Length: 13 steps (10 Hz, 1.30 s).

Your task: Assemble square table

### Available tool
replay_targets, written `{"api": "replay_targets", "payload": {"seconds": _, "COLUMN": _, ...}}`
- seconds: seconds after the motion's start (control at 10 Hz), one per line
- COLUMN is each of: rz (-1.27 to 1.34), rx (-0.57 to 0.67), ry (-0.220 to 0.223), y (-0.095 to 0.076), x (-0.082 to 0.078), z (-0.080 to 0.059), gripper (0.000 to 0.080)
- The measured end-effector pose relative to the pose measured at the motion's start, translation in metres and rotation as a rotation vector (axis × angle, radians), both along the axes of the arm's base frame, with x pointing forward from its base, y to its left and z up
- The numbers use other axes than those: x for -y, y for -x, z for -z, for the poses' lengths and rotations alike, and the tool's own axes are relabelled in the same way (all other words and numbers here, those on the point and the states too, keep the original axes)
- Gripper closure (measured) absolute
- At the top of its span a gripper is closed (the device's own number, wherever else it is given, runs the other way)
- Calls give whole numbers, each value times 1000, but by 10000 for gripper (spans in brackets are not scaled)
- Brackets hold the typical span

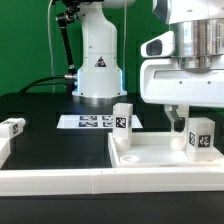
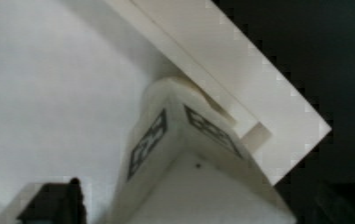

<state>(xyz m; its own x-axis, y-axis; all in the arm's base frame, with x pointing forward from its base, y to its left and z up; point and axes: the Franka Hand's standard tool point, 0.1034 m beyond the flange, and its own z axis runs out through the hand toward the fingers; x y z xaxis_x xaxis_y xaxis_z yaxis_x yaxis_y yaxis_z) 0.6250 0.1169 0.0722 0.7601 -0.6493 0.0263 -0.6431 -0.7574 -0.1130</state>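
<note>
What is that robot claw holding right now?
Nothing: the gripper stands open above the white slab, its fingers apart from the leg beside it.

The square table slab point(image 1: 160, 158) looks like smooth white plastic with a slightly matt finish. The legs point(image 1: 122, 118) seem the same white plastic and carry printed black-and-white tags. The bench point(image 1: 50, 140) is covered with a matt black surface. The robot arm point(image 1: 98, 50) has a glossy white shell.

Hand point(image 1: 181, 124) lowered from above — fingers spread wide.
</note>
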Motion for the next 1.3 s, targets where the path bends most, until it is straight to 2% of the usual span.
{"api": "replay_targets", "payload": {"seconds": 0.6, "rz": -524, "rx": 31, "ry": 77, "y": 2, "x": 0, "z": 1, "gripper": 150}}
{"api": "replay_targets", "payload": {"seconds": 1.0, "rz": -669, "rx": 39, "ry": 92, "y": 1, "x": 3, "z": 1, "gripper": 150}}
{"api": "replay_targets", "payload": {"seconds": 1.1, "rz": -666, "rx": 38, "ry": 92, "y": 1, "x": 3, "z": 1, "gripper": 277}}
{"api": "replay_targets", "payload": {"seconds": 1.2, "rz": -665, "rx": 38, "ry": 92, "y": 1, "x": 4, "z": 1, "gripper": 277}}
{"api": "replay_targets", "payload": {"seconds": 1.3, "rz": -656, "rx": 38, "ry": 91, "y": 1, "x": 4, "z": 1, "gripper": 460}}
